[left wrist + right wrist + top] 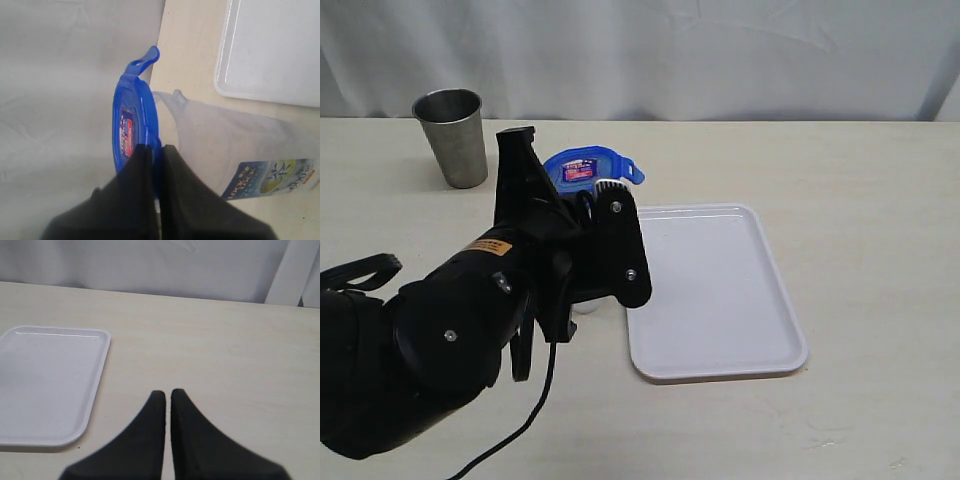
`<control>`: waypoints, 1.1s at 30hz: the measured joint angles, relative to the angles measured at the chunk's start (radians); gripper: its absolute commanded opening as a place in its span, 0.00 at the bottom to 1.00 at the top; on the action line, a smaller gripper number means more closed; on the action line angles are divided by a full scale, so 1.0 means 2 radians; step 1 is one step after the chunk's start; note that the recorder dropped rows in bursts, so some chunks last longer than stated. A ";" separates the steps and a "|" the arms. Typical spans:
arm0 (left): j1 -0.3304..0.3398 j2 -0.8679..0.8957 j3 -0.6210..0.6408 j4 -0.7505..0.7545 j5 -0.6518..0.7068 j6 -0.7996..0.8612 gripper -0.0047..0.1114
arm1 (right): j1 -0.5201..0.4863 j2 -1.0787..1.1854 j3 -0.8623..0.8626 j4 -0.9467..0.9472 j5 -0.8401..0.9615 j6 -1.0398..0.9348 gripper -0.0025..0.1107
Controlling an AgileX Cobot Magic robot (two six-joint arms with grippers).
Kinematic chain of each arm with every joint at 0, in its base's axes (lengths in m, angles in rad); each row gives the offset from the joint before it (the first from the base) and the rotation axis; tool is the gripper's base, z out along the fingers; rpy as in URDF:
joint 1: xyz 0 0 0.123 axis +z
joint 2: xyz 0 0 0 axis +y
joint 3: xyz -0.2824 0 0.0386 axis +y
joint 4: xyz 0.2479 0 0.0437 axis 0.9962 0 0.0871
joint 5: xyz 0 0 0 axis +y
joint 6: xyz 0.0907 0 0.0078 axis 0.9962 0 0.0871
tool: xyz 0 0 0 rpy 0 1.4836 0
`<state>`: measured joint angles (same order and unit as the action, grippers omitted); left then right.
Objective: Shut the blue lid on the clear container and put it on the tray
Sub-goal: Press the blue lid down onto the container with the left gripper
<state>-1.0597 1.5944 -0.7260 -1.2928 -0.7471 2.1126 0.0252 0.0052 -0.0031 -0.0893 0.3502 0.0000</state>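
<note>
Left gripper: your jaws are clamped on the edge of the blue lid, one finger on its top face and one beneath its rim; the arm hides most of what stands under it in the exterior view.
Blue lid: it sits over the mouth of the clear container, sticker side facing away from the container; one flap sticks out past the rim.
Clear container: upright under the lid, its printed label low on the wall; it is just beside the tray's left edge in the exterior view, not on the tray; you cannot tell whether its base touches the worktop.
Tray: flat on the worktop, nothing on it.
Right gripper: your jaws are together and grip nothing; they hang over bare worktop, near the tray.
Steel cup: upright at the back of the worktop, well apart from the tray.
</note>
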 measured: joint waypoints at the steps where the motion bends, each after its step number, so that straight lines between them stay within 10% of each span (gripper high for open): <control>1: 0.000 0.000 0.000 0.000 0.002 0.000 0.04 | 0.000 0.000 0.000 0.000 0.000 0.000 0.06; 33: 0.000 0.000 0.000 -0.029 0.014 0.000 0.04 | 0.000 0.000 0.000 0.000 0.000 0.000 0.06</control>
<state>-1.0597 1.5944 -0.7254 -1.3510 -0.7195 2.1126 0.0252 0.0052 -0.0031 -0.0893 0.3502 0.0000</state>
